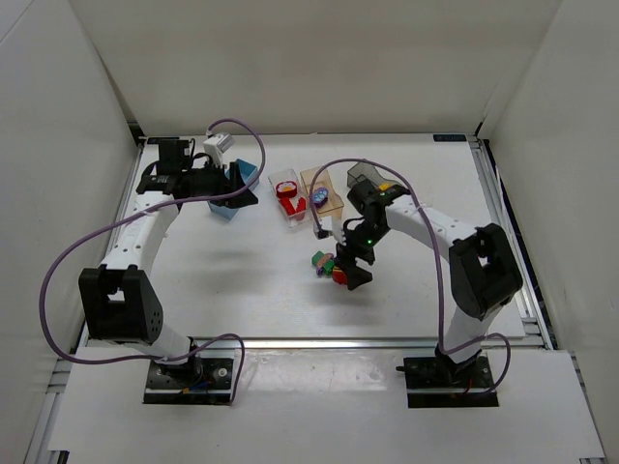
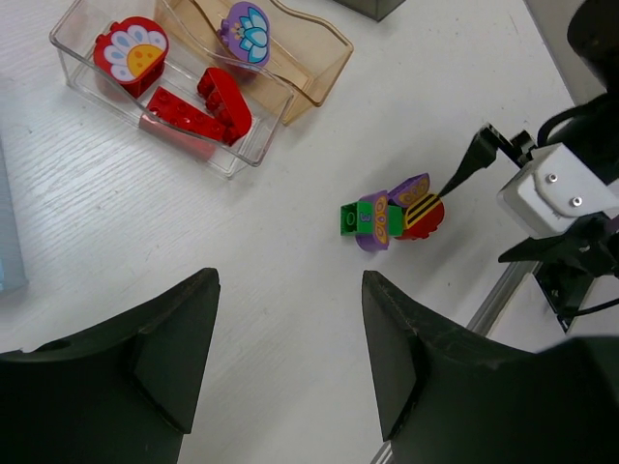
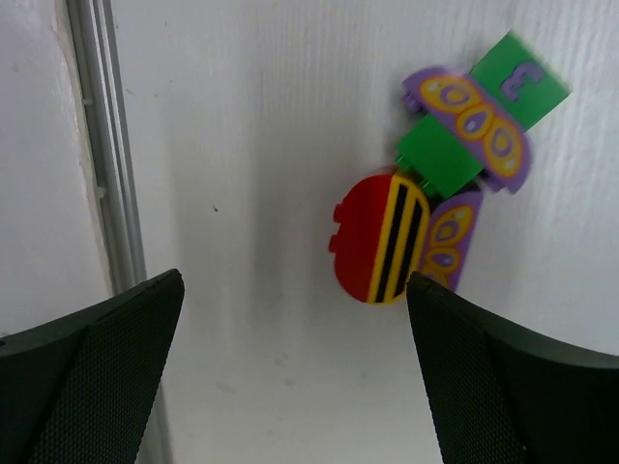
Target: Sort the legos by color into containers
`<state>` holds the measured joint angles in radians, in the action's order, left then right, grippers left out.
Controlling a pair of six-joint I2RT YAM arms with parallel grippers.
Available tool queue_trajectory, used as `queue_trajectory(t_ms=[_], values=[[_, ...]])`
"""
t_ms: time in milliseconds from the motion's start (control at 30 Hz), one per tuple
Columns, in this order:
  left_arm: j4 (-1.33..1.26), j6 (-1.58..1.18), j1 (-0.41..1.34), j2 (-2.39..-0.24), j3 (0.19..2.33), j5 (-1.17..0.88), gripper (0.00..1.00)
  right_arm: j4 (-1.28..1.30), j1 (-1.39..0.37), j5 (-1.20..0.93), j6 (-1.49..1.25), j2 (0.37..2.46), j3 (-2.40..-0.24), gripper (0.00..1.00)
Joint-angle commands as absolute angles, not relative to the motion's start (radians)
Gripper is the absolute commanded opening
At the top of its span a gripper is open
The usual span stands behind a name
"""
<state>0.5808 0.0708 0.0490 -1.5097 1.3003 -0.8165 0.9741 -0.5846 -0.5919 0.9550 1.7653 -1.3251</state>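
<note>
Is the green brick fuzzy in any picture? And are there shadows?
Right wrist view: the green brick is slightly blurred at its edges, and a soft grey shadow lies beside the red striped brick. Left wrist view: both bricks look sharp.

The table is white and matt, with a faint wood-like grain. The clear bin is glossy transparent plastic, and the red bricks are smooth, shiny plastic. The peach bin is translucent plastic with a soft sheen. The striped brick is smooth plastic with a printed face. The right gripper has matt black fingers with a fine mesh texture. The left gripper is smoother, dull black plastic. The grey rail looks like satin metal.
</note>
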Motion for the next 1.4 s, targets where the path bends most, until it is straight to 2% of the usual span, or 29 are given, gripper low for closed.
queue_trajectory(t_ms=[0, 167, 400, 767, 1367], values=[[0.578, 0.072, 0.052, -1.477, 1.308, -0.77, 0.71, 0.864, -0.609, -0.531, 0.749, 1.695, -1.247, 0.99], [0.578, 0.066, 0.052, -1.494, 1.324, -0.747, 0.71, 0.671, -0.615, -0.425, 0.594, 1.664, -1.146, 0.99], [0.578, 0.081, 0.052, -1.5, 1.316, -0.747, 0.71, 0.502, -0.609, -0.385, 0.575, 1.582, -1.072, 0.99], [0.578, 0.09, 0.052, -1.513, 1.305, -0.736, 0.7, 0.489, -0.609, -0.436, 0.701, 1.62, -1.058, 0.99], [0.572, 0.081, 0.052, -1.545, 1.318, -0.727, 0.7, 0.474, -0.618, -0.399, 0.715, 1.772, -1.101, 0.98]])
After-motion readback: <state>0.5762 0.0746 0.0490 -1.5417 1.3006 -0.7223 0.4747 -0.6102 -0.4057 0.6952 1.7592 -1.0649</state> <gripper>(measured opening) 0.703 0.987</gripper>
